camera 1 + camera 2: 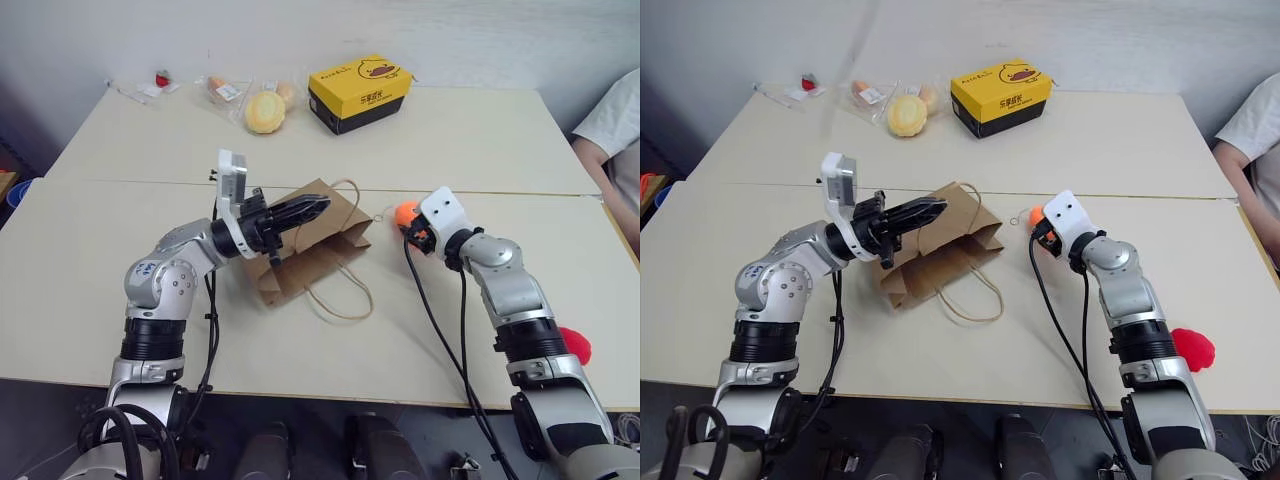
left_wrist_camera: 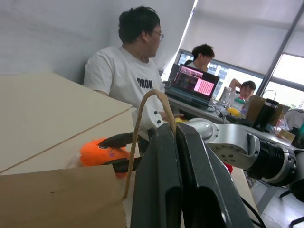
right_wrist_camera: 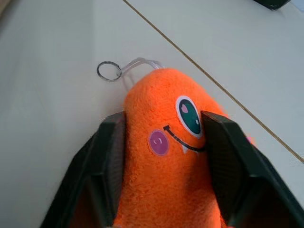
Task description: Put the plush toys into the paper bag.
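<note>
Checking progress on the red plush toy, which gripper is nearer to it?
Right. The right gripper clamps the orange toy, up-table of the red toy; the left gripper holds the paper bag.

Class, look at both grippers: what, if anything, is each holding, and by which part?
The left gripper pinches the paper bag by a cord handle. The right gripper clasps the orange plush toy by its sides.

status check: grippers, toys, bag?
Left gripper shut on the paper bag handle. Right gripper jaws on orange plush. Red plush on table beside right arm. Nothing blocking.
</note>
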Robot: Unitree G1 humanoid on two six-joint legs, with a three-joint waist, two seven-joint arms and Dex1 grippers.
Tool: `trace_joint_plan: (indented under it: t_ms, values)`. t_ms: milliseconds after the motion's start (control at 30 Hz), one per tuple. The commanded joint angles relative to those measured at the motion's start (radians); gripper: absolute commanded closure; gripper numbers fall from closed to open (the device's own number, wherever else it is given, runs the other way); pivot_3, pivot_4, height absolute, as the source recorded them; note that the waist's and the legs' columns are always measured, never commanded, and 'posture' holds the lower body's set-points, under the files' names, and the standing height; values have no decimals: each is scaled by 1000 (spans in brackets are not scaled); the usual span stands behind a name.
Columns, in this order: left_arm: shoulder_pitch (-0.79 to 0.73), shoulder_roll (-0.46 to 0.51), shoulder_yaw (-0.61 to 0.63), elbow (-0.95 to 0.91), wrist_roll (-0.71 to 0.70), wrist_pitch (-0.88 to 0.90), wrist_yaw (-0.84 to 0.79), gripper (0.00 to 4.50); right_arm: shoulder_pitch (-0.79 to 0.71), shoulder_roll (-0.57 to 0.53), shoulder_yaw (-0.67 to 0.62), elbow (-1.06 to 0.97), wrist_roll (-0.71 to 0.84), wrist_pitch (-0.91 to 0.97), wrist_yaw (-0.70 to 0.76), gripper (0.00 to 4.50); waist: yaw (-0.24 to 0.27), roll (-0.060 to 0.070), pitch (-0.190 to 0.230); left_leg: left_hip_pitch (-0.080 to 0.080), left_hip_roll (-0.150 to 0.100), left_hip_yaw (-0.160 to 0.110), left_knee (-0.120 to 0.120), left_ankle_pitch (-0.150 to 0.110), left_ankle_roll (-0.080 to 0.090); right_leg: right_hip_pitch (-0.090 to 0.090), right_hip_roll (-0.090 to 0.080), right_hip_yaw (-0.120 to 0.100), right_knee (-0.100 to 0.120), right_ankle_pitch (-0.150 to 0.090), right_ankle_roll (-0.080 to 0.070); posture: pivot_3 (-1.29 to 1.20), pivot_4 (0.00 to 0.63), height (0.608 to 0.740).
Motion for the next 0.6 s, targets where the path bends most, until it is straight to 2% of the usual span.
trace_joint_plan:
  t_ms: [33, 100, 167, 300, 433, 500, 600]
  values:
    - [-8, -17, 35, -42, -49, 9, 24, 4500, 64, -36, -38, -62, 36, -82, 35, 3378, 2, 0, 0, 0, 0, 0, 0, 0, 0, 1, 0, 0, 0, 0, 0, 0, 150, 740]
    - [-15, -25, 41, -39, -59, 15, 33, 4500, 98, -58, -57, -107, 81, -143, 92, 4025, 3, 0, 0, 0, 0, 0, 0, 0, 1, 1, 0, 0, 0, 0, 1, 0, 150, 740]
    - [-21, -25, 37, -34, -59, 19, 31, 4500, 139, -88, -75, -171, 151, -228, 192, 4489, 1, 0, 0, -1, 0, 0, 0, 0, 1, 1, 0, 0, 0, 1, 1, 0, 150, 740]
    - [-31, -20, 31, -25, -62, 33, 23, 4500, 184, -132, -126, -313, 286, -259, 312, 4489, -6, 0, 0, 0, 0, 1, 0, 0, 1, 1, 1, 0, 0, 1, 1, 0, 150, 740]
    - [-42, -21, 27, -11, -60, 43, 21, 4500, 269, -131, -107, -560, 524, -189, 470, 4489, -6, 0, 0, 0, 1, 0, 0, 0, 1, 1, 1, 0, -1, 1, 1, 0, 150, 740]
    - [-50, -33, 35, -1, -83, 71, 32, 4500, 301, -110, -51, -651, 609, -86, 480, 4489, -3, 0, 0, 0, 1, 0, 0, 0, 1, 1, 1, 0, -1, 1, 1, 0, 150, 740]
    - [-57, -44, 37, 0, -109, 109, 40, 4500, 298, -73, 21, -682, 616, -13, 455, 4489, 0, 0, 0, 1, 1, -1, 1, -1, 1, 2, 0, 0, -2, 1, 1, 0, 150, 740]
